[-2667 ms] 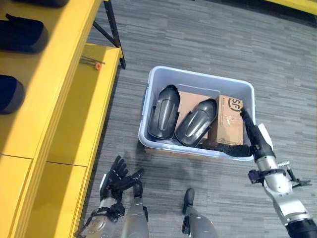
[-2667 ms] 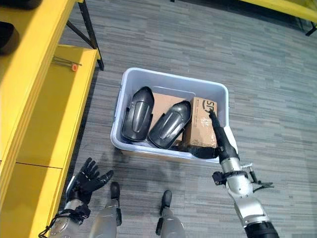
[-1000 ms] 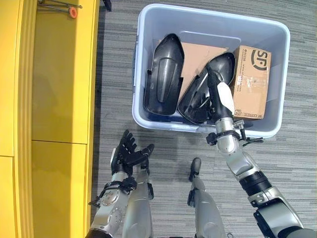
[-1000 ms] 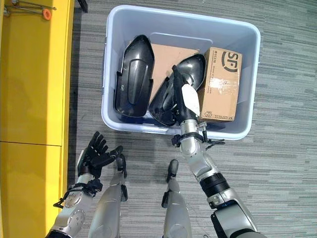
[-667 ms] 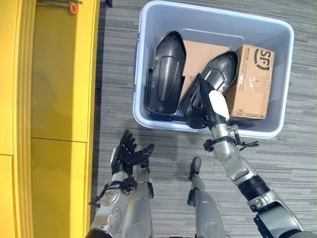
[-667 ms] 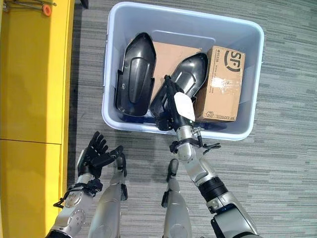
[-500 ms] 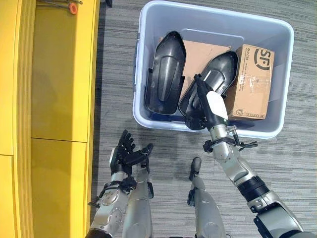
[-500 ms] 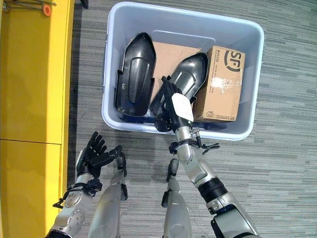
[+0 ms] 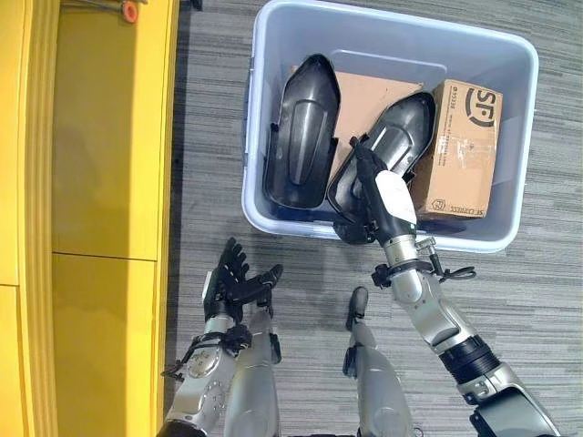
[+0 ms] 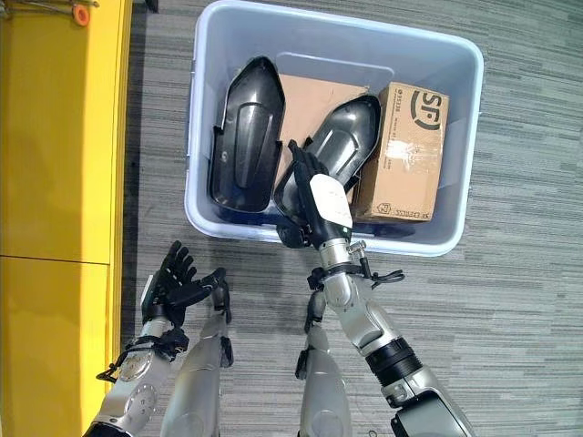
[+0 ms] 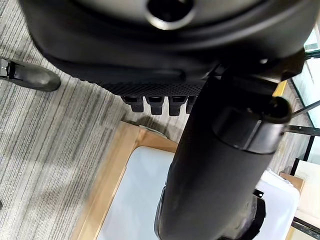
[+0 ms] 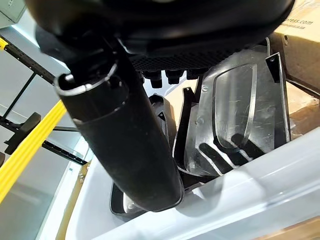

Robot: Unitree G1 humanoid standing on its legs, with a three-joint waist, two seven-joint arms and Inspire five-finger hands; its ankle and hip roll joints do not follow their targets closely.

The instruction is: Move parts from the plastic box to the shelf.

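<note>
Over the near rim of the plastic box (image 9: 392,36), the right hand (image 9: 375,196) reaches in with its fingers straight and spread apart, lying along the near end of the right-hand black moulded part (image 9: 387,155). It clamps nothing; I judge it is lining up for a grasp, since that part leans on a slant with its near end closest to the rim and easiest to get fingers under. The right wrist view shows the ribbed hollow of this part (image 12: 235,120) just past the fingertips, with the translucent box wall between the wrist and the part.

2 black parts are in the box: the second black part (image 9: 301,132) lies just beside the first, toward the robot's left. A flat cardboard sheet (image 9: 364,91) sits under both, and a taped cardboard carton (image 9: 460,150) stands against the first part's right side, so lifting it straight out may scrape the carton or the rim.

Low on the robot's left, the left hand (image 9: 232,282) hangs relaxed and open, holding nothing. Yellow shelf (image 9: 109,137) boards run along the left, well apart from the box.
</note>
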